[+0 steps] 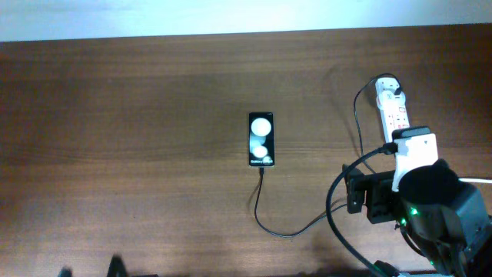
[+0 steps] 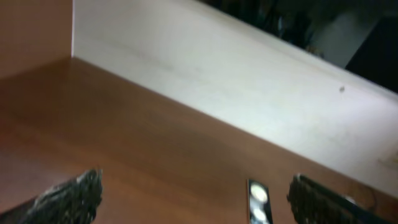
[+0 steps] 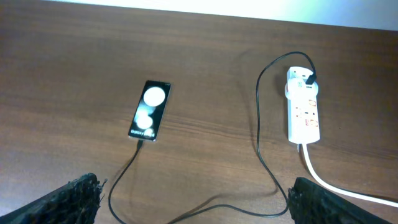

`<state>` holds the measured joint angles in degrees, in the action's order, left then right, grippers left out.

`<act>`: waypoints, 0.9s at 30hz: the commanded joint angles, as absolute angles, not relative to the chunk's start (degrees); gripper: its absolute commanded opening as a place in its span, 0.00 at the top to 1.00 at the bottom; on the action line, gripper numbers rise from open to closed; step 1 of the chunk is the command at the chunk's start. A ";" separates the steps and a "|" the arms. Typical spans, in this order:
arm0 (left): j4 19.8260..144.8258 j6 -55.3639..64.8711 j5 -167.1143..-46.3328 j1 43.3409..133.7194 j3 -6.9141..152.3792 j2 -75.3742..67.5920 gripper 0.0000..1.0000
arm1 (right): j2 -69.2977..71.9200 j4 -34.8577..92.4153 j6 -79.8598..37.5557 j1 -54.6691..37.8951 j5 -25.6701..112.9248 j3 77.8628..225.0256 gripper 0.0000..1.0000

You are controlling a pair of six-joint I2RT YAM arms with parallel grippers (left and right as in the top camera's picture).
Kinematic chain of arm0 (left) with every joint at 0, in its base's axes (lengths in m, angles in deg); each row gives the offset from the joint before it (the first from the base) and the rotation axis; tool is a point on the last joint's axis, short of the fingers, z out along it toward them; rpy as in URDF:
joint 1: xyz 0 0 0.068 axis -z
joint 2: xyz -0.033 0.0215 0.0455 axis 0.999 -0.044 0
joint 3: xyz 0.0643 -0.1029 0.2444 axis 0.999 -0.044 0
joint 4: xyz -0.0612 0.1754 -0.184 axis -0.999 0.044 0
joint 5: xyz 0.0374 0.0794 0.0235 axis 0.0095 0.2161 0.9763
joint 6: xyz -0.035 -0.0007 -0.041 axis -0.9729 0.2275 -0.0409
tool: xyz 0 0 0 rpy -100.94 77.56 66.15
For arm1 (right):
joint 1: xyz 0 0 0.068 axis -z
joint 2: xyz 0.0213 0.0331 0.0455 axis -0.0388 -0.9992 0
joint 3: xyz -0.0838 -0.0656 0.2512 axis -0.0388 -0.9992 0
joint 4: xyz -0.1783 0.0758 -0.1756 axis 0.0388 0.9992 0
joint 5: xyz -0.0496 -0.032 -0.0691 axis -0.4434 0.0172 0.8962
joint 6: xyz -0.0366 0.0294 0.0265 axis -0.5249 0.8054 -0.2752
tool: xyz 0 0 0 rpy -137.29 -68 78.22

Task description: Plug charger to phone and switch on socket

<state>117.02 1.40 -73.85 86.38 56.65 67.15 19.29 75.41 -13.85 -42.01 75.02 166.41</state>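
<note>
The black phone (image 1: 261,139) lies flat mid-table, two white circles on its face; it also shows in the right wrist view (image 3: 150,111) and the left wrist view (image 2: 258,200). The thin black charger cable (image 1: 290,231) runs from the phone's near end, loops across the table and up to the white adapter (image 3: 299,76) plugged into the far end of the white socket strip (image 3: 303,114), which the overhead view also shows (image 1: 393,108). My right gripper (image 3: 193,199) is open and empty above the cable loop. My left gripper (image 2: 196,196) is open and empty, far left of the phone.
The strip's thick white cord (image 3: 336,183) trails toward the near right. A pale wall (image 2: 236,81) borders the table's far edge. The right arm's body (image 1: 430,204) covers the near end of the strip in the overhead view.
</note>
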 commanded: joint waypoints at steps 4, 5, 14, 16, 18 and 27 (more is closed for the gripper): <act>97.00 2.25 -73.24 86.07 33.28 67.35 0.01 | 19.27 75.32 -13.74 -41.93 75.90 167.04 0.01; 94.62 2.25 -73.26 86.07 31.16 67.35 0.01 | 19.27 75.32 -13.74 -41.93 75.90 167.04 0.01; 69.68 2.29 -73.24 86.07 11.16 67.35 0.01 | 19.27 75.35 -13.74 -41.93 75.90 167.04 0.01; 66.27 2.29 -73.24 86.07 8.36 67.35 0.01 | 19.27 75.35 -13.74 -41.93 75.90 167.04 0.01; 63.52 2.29 -73.24 86.07 6.07 67.35 0.01 | 19.27 75.32 -13.74 -41.93 75.90 167.04 0.01; 55.47 2.34 -73.24 86.07 -3.46 67.35 0.01 | 19.27 75.32 -13.74 -41.93 75.90 167.04 0.01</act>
<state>57.31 1.40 -73.68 86.38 -1.56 67.15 19.27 75.32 -13.85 -42.01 75.02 166.45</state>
